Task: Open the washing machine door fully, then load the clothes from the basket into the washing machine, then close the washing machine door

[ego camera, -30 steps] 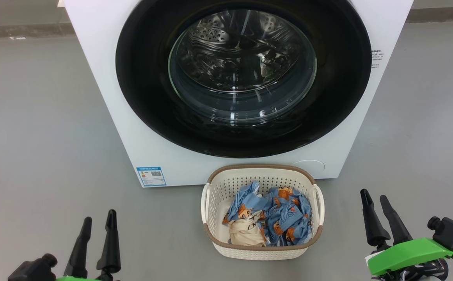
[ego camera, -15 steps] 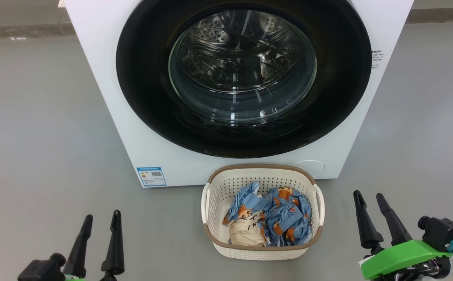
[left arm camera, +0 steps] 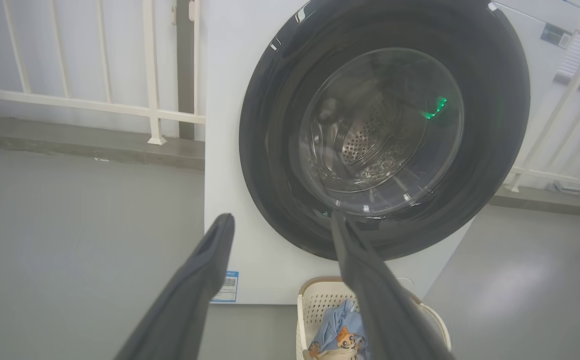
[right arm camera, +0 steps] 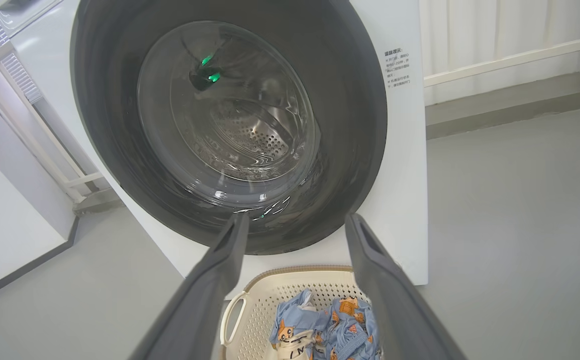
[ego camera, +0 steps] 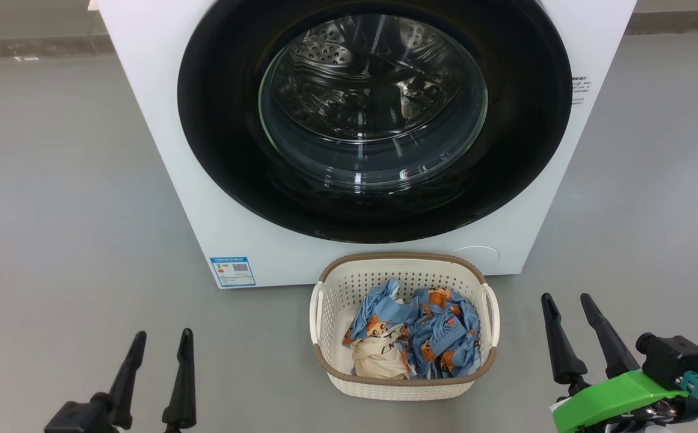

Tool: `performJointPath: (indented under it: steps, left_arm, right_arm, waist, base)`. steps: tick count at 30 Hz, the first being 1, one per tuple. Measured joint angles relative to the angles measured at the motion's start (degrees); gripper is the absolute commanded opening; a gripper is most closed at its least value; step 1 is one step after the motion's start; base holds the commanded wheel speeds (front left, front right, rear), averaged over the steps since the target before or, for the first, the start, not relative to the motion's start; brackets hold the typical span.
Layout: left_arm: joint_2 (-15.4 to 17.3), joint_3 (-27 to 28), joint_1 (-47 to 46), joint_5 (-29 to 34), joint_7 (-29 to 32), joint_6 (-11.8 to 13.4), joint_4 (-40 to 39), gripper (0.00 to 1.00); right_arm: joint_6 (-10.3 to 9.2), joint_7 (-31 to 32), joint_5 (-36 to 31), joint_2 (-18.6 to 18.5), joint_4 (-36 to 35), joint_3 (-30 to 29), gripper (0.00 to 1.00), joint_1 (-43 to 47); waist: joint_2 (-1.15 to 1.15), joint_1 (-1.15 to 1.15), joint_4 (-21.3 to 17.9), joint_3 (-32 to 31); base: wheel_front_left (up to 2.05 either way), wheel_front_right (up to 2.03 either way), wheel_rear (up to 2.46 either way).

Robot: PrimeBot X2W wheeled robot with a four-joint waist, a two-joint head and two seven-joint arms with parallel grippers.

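Lower left of the frame: the left tool (ego camera: 163, 334), its two dark fingers spread wide, holding nothing, above the grey floor (ego camera: 54, 210). Upper centre: the white washer (ego camera: 156, 120), its round black door (ego camera: 222, 120) shut against the front. Lower centre, just before the washer: the cream basket (ego camera: 403, 258), with blue bear-print and beige clothes (ego camera: 439, 331) heaped inside. Lower right: the right tool (ego camera: 565, 296), likewise spread wide and empty.
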Motion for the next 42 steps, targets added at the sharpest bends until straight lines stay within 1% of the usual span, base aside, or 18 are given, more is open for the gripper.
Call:
performJointPath:
  steps: [11, 22, 28, 35, 42]
  left_arm:
    - [0.01, 0.56, -0.01, -0.05, -0.15, -0.13, 1.26, 1.00]
    - [0.16, 1.21, -0.02, -0.44, -0.18, -0.13, 2.35, 1.00]
    - [0.04, 2.24, -0.02, 0.87, -0.22, -0.13, 2.21, 1.00]
    - [-0.21, 2.82, -0.03, 2.30, -0.22, -0.13, 2.08, 1.00]
    - [-0.22, 2.86, -0.12, 2.31, -0.22, -0.13, 2.04, 1.00]
  right_arm:
    - [0.00, -0.05, -2.44, 0.66, 0.32, -2.42, 1.00, 0.43]
    - [0.00, -0.05, -3.69, 1.36, 0.47, -3.32, 1.00, 2.29]
    - [0.00, -0.05, -3.77, 1.48, 0.37, -3.74, 1.00, 2.29]
    - [0.00, -0.05, -4.10, 1.93, 0.26, -3.74, 1.00, 2.29]
    - [0.00, -0.05, -4.11, 2.03, -0.07, -4.00, 1.00, 2.26]
  waist:
    - [0.00, 0.00, 0.08, -0.01]
    - [0.00, 0.00, -0.21, 0.15]
    - [0.00, 0.00, -0.28, 0.22]
    - [0.00, 0.00, -0.21, 0.41]
    - [0.00, 0.00, -0.13, 1.34]
  base:
    - [0.00, 0.00, 0.00]
    - [0.00, 0.00, 0.00]
    - [0.12, 0.12, -0.23]
    - [0.61, 0.61, -1.21]
    - [1.12, 1.12, -2.25]
